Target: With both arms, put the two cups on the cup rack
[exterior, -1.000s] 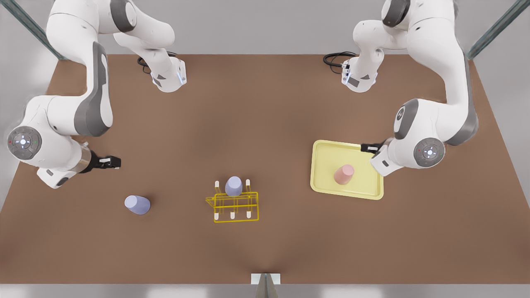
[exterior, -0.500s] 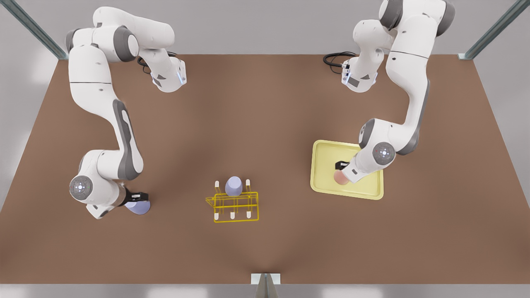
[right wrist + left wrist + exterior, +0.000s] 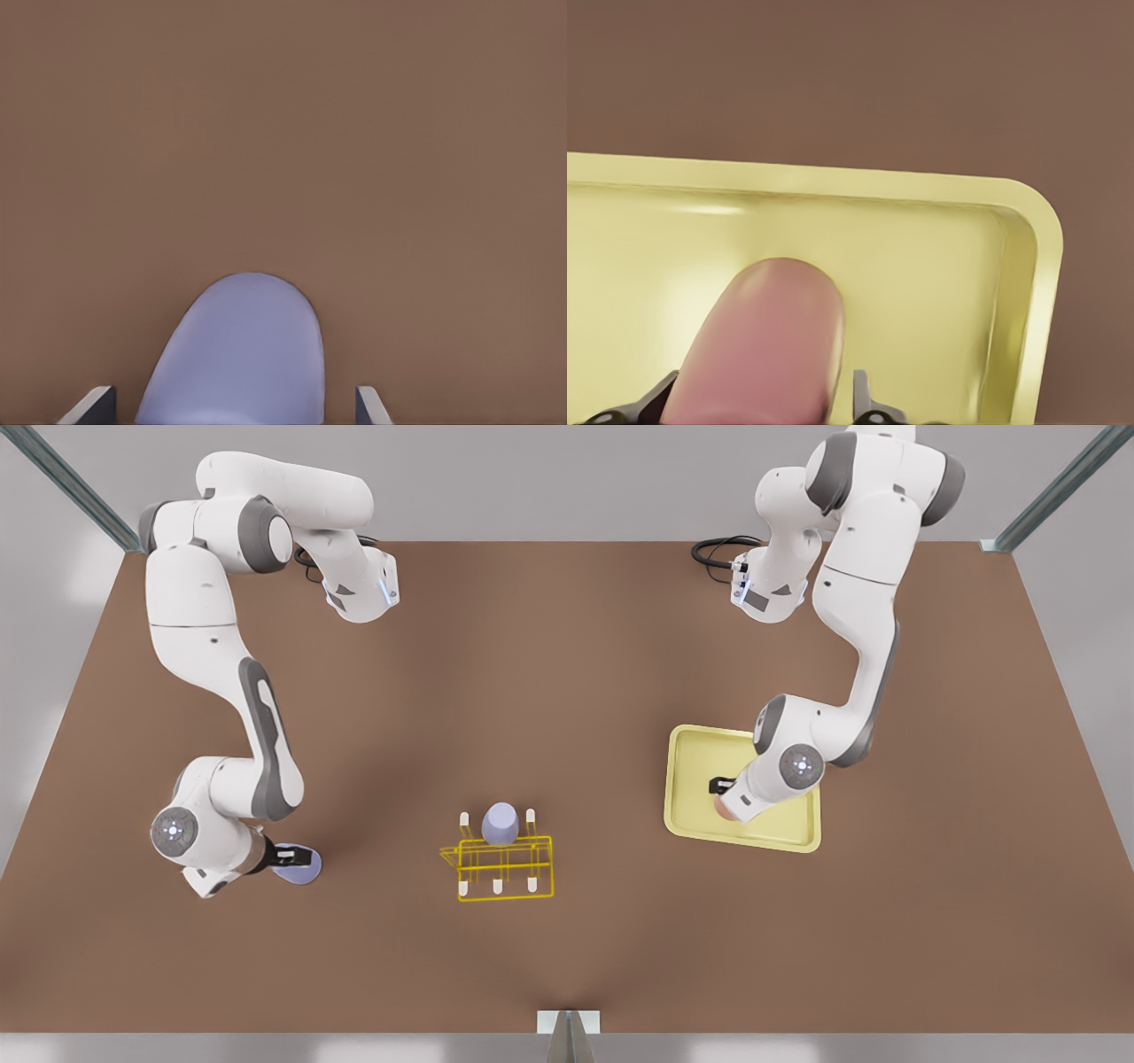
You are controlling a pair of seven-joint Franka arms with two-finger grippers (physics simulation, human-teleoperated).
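Note:
The pink cup (image 3: 766,345) stands upside down in the pale-yellow tray (image 3: 939,266), mostly hidden under the wrist in the front view (image 3: 725,809). My left gripper (image 3: 722,788) is open and straddles it, with a finger (image 3: 864,400) just beside each flank. On the front view's left, a lavender-blue cup (image 3: 299,872) lies on the bare table. My right gripper (image 3: 297,857) is open around it, its fingers (image 3: 368,405) apart from the cup (image 3: 235,354). The bright-yellow wire cup rack (image 3: 505,865) stands at the table's middle front.
A third cup (image 3: 500,824), lavender-blue, sits upside down on a back peg of the rack. The tray (image 3: 700,753) lies to the front view's right of the rack. Brown table (image 3: 567,691) stretches wide between the two arms; cables lie at both arm bases.
Both arms swung down and inward. The left gripper came over the tray onto the pink cup. The right gripper dropped around the lavender-blue cup on the table. The cups have not moved.

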